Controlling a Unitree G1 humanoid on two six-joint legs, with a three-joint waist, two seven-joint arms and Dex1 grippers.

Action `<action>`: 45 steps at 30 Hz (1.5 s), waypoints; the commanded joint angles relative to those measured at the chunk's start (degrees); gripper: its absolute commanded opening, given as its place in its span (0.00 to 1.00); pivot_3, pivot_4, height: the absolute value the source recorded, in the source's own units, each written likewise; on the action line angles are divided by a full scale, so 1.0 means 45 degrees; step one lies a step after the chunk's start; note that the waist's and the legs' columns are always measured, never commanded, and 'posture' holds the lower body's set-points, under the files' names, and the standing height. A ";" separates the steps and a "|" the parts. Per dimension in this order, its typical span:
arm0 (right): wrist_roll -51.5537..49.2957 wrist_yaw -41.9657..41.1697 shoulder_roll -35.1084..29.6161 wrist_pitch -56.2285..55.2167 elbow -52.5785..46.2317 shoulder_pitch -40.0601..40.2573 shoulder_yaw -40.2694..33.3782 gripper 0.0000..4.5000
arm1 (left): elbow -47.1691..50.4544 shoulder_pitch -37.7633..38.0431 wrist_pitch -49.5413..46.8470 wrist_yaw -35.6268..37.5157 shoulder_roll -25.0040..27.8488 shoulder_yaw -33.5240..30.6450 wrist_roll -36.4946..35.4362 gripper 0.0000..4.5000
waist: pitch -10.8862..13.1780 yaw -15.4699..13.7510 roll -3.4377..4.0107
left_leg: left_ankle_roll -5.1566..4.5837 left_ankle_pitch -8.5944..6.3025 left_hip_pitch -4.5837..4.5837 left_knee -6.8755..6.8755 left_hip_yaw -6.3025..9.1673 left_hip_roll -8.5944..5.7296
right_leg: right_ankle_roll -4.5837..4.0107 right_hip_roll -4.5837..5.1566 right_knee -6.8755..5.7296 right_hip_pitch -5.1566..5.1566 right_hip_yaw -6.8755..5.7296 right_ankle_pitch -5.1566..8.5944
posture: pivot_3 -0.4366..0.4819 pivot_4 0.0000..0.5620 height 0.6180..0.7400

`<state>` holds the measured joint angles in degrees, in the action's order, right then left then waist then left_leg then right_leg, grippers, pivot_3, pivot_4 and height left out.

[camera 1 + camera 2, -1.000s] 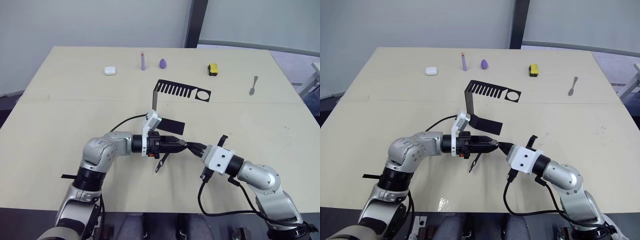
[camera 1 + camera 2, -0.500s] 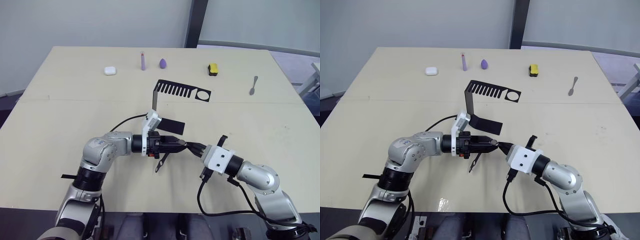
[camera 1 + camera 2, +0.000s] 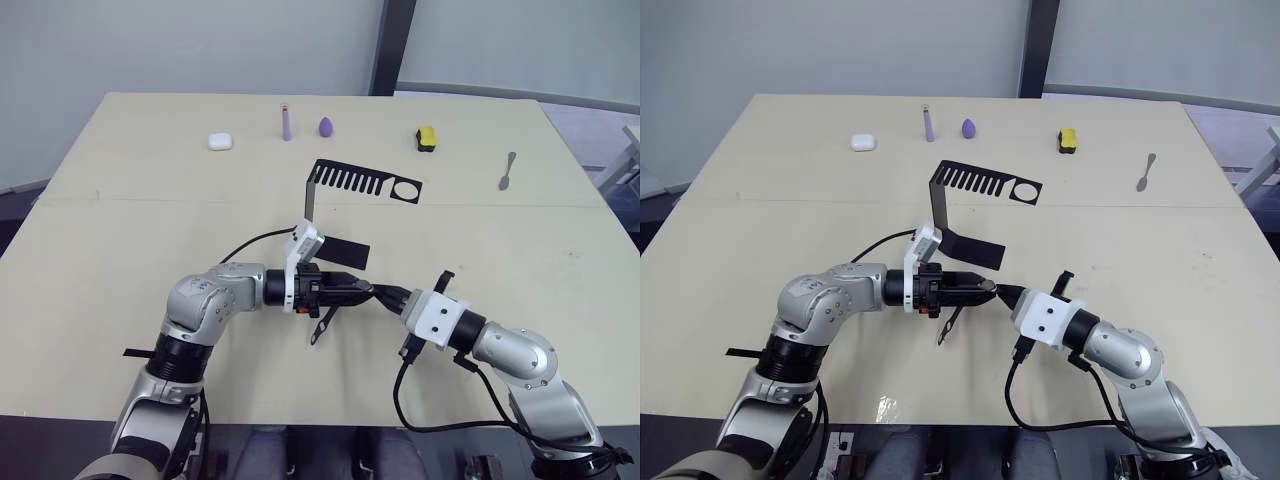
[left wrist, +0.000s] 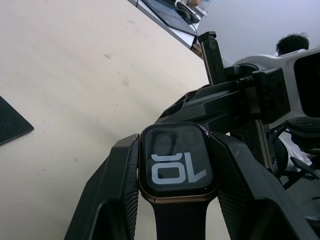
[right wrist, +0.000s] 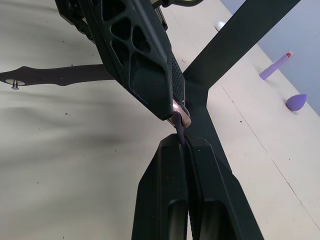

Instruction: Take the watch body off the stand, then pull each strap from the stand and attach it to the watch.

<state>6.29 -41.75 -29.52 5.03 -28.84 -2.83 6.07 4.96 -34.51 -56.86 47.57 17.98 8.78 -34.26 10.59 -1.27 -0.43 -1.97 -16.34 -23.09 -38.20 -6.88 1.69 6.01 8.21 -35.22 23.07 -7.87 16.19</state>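
The watch body (image 4: 176, 160), dark screen with white marks, sits clamped between the fingers of my left gripper (image 4: 176, 150), which is shut on it above the table's front middle (image 3: 362, 292). One dark strap (image 3: 322, 325) hangs from the watch down toward the table (image 5: 55, 76). My right gripper (image 5: 185, 142) is shut on the second strap (image 5: 181, 134), a thin purple band whose end touches the watch's edge. Both grippers meet tip to tip (image 3: 385, 296). The black stand (image 3: 350, 182) rests just behind them, its foot (image 3: 345, 252) close to my left gripper.
Along the table's far side lie a white earbud case (image 3: 220, 141), a purple pen (image 3: 286, 122), a purple egg-shaped piece (image 3: 326, 126), a yellow-and-black block (image 3: 426, 138) and a spoon (image 3: 508, 171). A person's head (image 4: 295, 42) shows beyond the table.
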 commanded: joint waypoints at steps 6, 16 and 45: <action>-0.0280 0.0056 0.0360 -0.0402 -0.0586 -0.0501 0.0819 0.00 | 0.0840 -0.0047 0.0071 0.0480 -0.0625 0.1066 -0.0370 0.36 | 0.0000 0.0001 0.0000 | 0.0000 0.0000 0.0000 0.0001 0.0000 0.0000 | 0.0000 0.0000 0.0019 0.0000 0.0000 0.0000 | 0.48 0.27 1.00; -0.0303 0.0032 0.0355 -0.0395 -0.0549 -0.0546 0.0805 0.00 | 0.0798 -0.0081 0.0066 0.0434 -0.0647 0.1039 -0.0357 0.36 | 0.0000 0.0001 0.0000 | 0.0000 0.0000 -0.0001 0.0001 -0.0001 0.0000 | 0.0000 0.0000 0.0021 0.0000 0.0000 0.0000 | 0.48 0.27 1.00; -0.8670 -0.1702 -0.1694 0.0849 -0.3361 0.5938 -0.7238 1.00 | -0.3199 0.0920 1.6385 0.7645 0.1003 -0.0439 0.2294 0.36 | 0.0000 -0.0104 -0.0001 | -0.0028 -0.0028 -0.0013 0.0008 -0.0010 0.0000 | -0.0008 0.0033 0.0053 0.0005 0.0013 0.0001 | 0.48 0.27 1.00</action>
<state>-29.17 -48.20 -37.41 8.87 -41.69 22.69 -23.27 -10.02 -30.58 12.15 80.56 22.57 8.45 -23.92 10.60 -1.74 -0.44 -2.12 -16.48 -23.15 -38.18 -6.92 1.70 5.98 8.37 -34.95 23.06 -7.80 16.18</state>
